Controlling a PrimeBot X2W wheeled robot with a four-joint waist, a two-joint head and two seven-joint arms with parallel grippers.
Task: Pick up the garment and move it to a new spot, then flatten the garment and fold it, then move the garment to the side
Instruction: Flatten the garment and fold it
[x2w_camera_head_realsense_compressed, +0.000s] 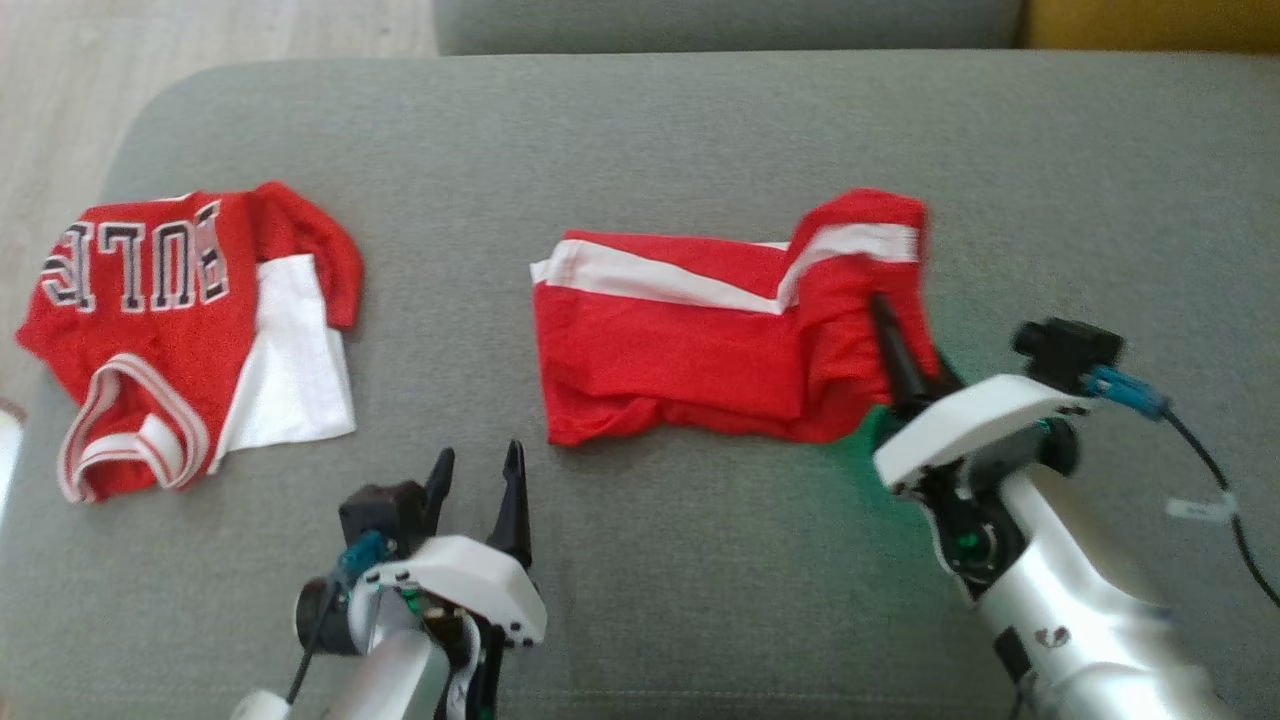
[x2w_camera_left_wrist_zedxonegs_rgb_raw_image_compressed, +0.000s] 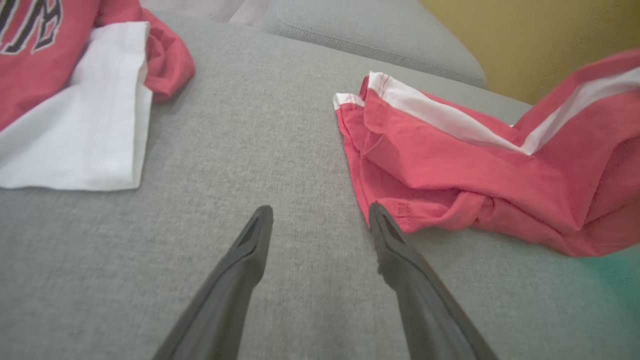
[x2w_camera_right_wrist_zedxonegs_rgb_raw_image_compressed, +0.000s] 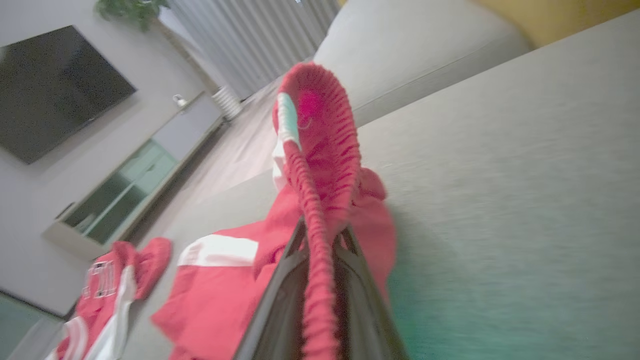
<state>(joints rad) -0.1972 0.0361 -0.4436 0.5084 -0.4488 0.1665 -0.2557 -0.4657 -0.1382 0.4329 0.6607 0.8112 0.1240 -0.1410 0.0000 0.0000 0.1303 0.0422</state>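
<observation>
The garment (x2w_camera_head_realsense_compressed: 690, 340) is a pair of red shorts with a white side stripe, lying folded lengthwise in the middle of the grey cushion (x2w_camera_head_realsense_compressed: 700, 130). Its right end is lifted off the surface. My right gripper (x2w_camera_head_realsense_compressed: 882, 310) is shut on that raised end; in the right wrist view the ribbed red waistband (x2w_camera_right_wrist_zedxonegs_rgb_raw_image_compressed: 320, 130) runs between the fingers (x2w_camera_right_wrist_zedxonegs_rgb_raw_image_compressed: 280, 290) and loops up above them. My left gripper (x2w_camera_head_realsense_compressed: 478, 462) hovers open and empty over bare cushion. In the left wrist view its right fingertip (x2w_camera_left_wrist_zedxonegs_rgb_raw_image_compressed: 380, 220) stands just short of the garment's (x2w_camera_left_wrist_zedxonegs_rgb_raw_image_compressed: 450, 165) near left corner.
A red and white jersey (x2w_camera_head_realsense_compressed: 170, 320) with black lettering lies at the cushion's left end, also seen in the left wrist view as the jersey (x2w_camera_left_wrist_zedxonegs_rgb_raw_image_compressed: 60, 100). The cushion's left edge drops to pale floor (x2w_camera_head_realsense_compressed: 60, 100). A second grey cushion (x2w_camera_head_realsense_compressed: 720, 25) lies beyond the far edge.
</observation>
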